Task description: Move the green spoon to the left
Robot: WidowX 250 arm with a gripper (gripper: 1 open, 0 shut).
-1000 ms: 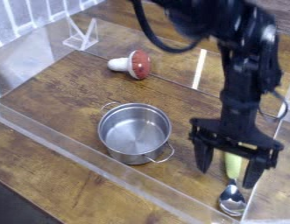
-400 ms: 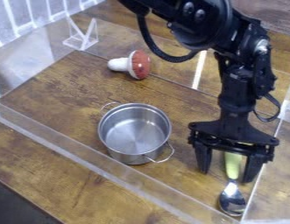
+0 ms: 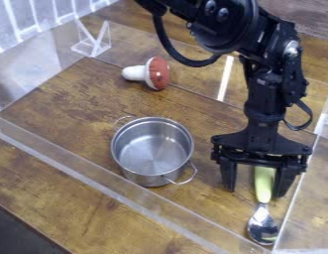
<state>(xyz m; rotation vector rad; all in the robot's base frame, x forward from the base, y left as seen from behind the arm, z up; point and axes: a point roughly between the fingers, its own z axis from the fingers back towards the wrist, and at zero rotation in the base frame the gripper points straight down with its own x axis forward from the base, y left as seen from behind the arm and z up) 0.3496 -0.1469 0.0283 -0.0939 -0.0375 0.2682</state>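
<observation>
1 shiny steel pot (image 3: 152, 151) with 2 thin loop handles sits near the middle of the wooden table (image 3: 76, 129), and I see no food or toy in it. The green spoon (image 3: 265, 210) lies at 4 to 5 o'clock from the pot, its silver bowl end toward 6 o'clock. The black gripper (image 3: 263, 179) is wide open, with its 2 fingers around the spoon's green handle.

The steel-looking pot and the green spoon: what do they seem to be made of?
The pot looks like stainless steel with a smooth, satiny finish: it is silver-grey, with soft highlights inside. The green spoon seems to have a polished metal bowl, judging by its bright glints; its yellow-green handle is probably plastic, though painted material can't be ruled out.
</observation>
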